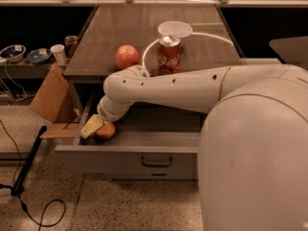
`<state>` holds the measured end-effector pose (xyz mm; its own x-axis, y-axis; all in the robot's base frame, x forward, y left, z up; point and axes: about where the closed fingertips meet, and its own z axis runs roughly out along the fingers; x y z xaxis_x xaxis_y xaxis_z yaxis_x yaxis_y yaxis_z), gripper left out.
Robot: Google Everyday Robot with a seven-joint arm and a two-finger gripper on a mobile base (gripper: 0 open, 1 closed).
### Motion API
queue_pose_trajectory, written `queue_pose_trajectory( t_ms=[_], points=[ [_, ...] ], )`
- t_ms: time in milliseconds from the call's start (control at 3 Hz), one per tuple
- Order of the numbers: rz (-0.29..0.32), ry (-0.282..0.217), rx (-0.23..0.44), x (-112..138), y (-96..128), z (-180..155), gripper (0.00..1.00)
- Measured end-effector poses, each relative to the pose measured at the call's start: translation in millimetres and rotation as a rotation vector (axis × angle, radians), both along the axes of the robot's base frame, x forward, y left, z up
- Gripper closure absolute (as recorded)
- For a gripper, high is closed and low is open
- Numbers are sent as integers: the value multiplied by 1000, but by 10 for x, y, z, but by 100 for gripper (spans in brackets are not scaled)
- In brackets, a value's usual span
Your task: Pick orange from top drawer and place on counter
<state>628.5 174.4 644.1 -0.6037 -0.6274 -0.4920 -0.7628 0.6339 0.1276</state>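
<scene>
The orange [106, 130] lies in the front left corner of the open top drawer [130, 154], just behind its front panel. My gripper [97, 128] is down inside the drawer at the orange, its pale yellow end touching the fruit's left side. The white arm reaches in from the right, above the drawer. The counter [125, 28] is the dark wood-grain top behind the drawer.
A reddish apple [126, 57] and a red soda can [169, 55] stand near the counter's front edge, with a white bowl [175, 29] behind the can. A cardboard box [53, 95] sits left of the cabinet. Cables and a dark pole [29, 160] lie on the floor.
</scene>
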Motion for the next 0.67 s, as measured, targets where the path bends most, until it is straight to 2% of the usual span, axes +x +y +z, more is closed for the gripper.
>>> queue_pose_trajectory(
  t_ms=[333, 667],
  points=[
    [-7, 5, 8, 17, -18, -118, 0],
    [-6, 4, 16, 15, -32, -202, 19]
  ],
)
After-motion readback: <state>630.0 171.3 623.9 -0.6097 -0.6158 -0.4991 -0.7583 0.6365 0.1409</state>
